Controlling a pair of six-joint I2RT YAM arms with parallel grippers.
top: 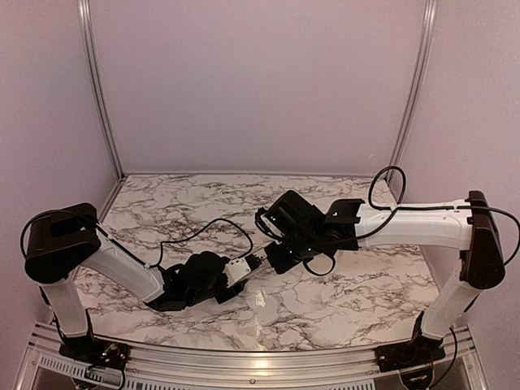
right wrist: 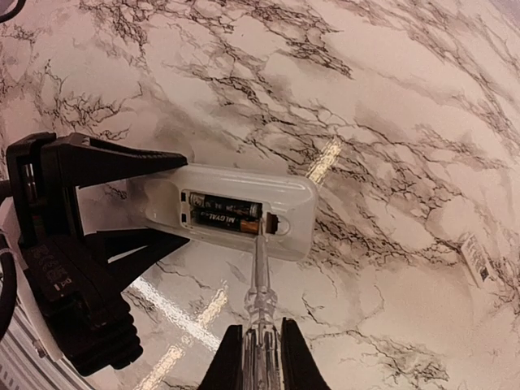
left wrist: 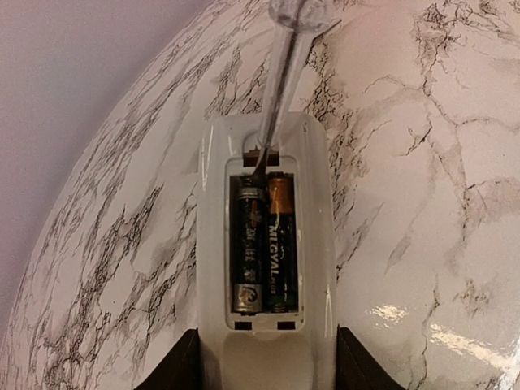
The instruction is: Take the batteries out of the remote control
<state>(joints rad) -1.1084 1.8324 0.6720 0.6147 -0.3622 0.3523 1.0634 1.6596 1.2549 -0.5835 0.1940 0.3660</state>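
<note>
Seen from above, the left arm [top: 122,272] and the right arm [top: 414,223] are reaching toward each other over a marble-patterned table [top: 341,313]; their grippers are meeting near its middle. The left gripper [left wrist: 268,367] is clamping the remote control [left wrist: 317,244] by its long sides, with the uncovered recess facing upward. The batteries [left wrist: 264,244] are both lying side by side in that recess (one dark with silver ends, the other black with a copper-coloured end). The right gripper [right wrist: 262,357] is closed tightly around the handle of a clear-handled tool [right wrist: 260,284]; the tool's thin tip is resting at the end of the recess farthest from the left gripper, against the battery ends, though which cell it is touching is hard to tell. A small pale strip [right wrist: 475,258] is lying on the table, well apart from the remote control.
</note>
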